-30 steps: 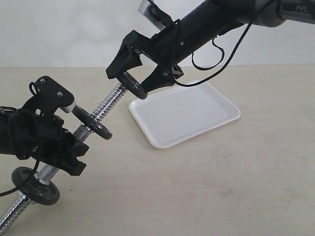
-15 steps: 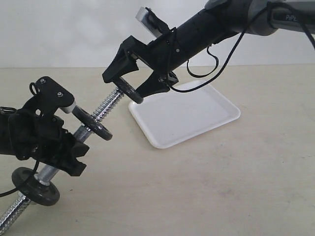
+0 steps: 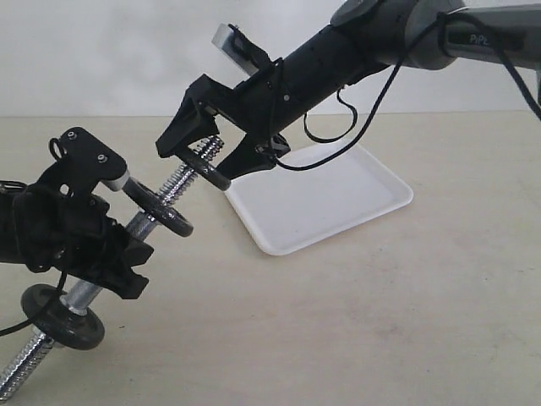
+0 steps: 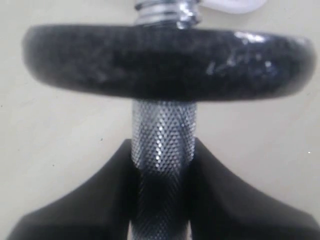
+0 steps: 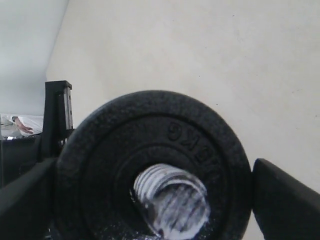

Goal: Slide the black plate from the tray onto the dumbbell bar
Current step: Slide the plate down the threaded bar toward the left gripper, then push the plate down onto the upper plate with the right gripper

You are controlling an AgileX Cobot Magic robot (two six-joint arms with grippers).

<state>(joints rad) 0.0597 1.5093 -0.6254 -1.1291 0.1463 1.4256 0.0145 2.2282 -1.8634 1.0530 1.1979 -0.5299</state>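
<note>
My right gripper (image 3: pixel 205 161) is shut on the black plate (image 3: pixel 210 172), pinching it across its rim. The threaded end of the dumbbell bar (image 3: pixel 182 179) pokes through the plate's hole. In the right wrist view the black plate (image 5: pixel 100 150) fills the space between the fingers (image 5: pixel 285 200), with the bar's thread (image 5: pixel 172 200) showing in its centre. My left gripper (image 3: pixel 114 245) is shut on the bar's middle and holds it tilted above the table. The left wrist view shows the knurled bar (image 4: pixel 162 140) clamped in the gripper (image 4: pixel 162 200). The white tray (image 3: pixel 338 199) lies bare behind.
Two wider black discs sit on the bar: one (image 3: pixel 161 211) just above my left gripper and one (image 3: pixel 63 317) near the lower end. The upper disc (image 4: pixel 165 62) looms close in the left wrist view. Beige tabletop (image 3: pixel 380 321) lies all around the tray.
My right gripper has moved left and down along the bar with the black plate, and the bar's threaded end has entered the plate's hole. The left arm has not moved.
</note>
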